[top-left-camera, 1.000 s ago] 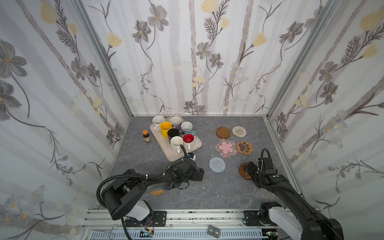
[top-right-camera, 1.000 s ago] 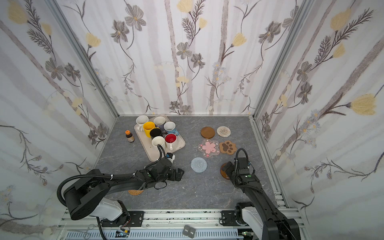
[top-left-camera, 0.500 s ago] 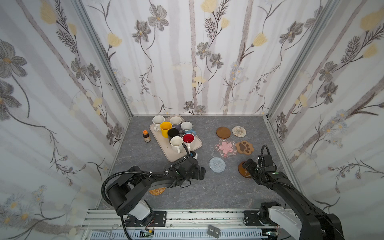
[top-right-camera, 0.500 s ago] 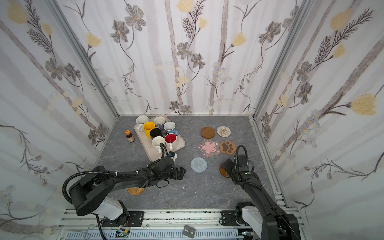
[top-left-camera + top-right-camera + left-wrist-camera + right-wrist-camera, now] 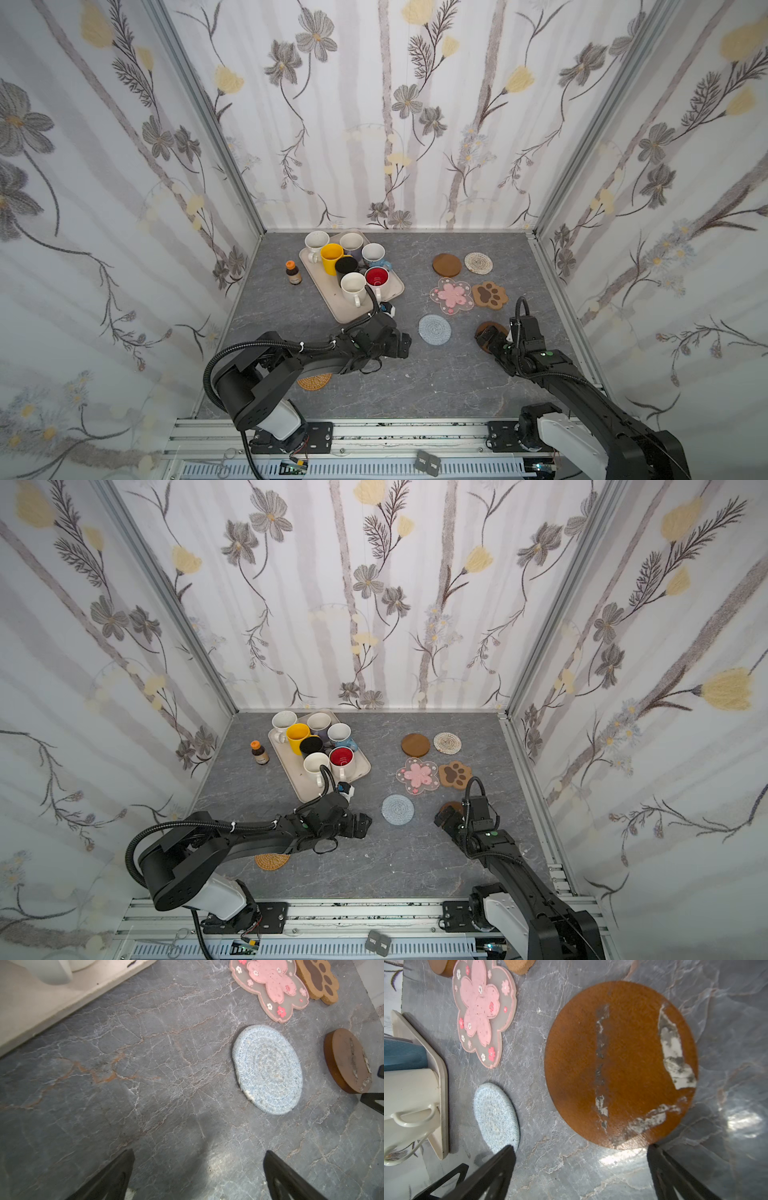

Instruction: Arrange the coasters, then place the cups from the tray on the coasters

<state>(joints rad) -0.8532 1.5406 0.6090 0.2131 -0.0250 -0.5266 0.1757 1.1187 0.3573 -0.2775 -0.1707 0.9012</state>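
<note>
Seven cups (image 5: 353, 286) sit bunched on the tray (image 5: 328, 296) at the far left of the counter (image 5: 415, 386), so none of the cup-placing part is done yet.

The coasters look mostly laid out on the right:
- Far row: the brown wood disc (image 5: 447, 264) and the cream woven coaster (image 5: 478, 262).
- Middle row: the pink blossom coaster (image 5: 451, 295) just beside the paw coaster (image 5: 490, 294).
- Nearer row: the grey-blue crochet coaster (image 5: 434, 329) and the amber disc (image 5: 620, 1064).

The odd one out is the tan rattan coaster (image 5: 314, 381). It's way off at the near left, half hidden under the left arm and well apart from the rest.

The left pincer (image 5: 199, 1150) hovers over bare counter just left of the grey-blue one, jaws spread wide with nothing in them. The right pincer (image 5: 581, 1146) is over the near edge of the amber disc, also gaping and gripping nothing.

Best guess is the arranging is nearly there. The rattan one probably needs bringing over, and then all seven cups have to move. The little orange-capped bottle (image 5: 293, 272) left of the tray isn't part of it.
</note>
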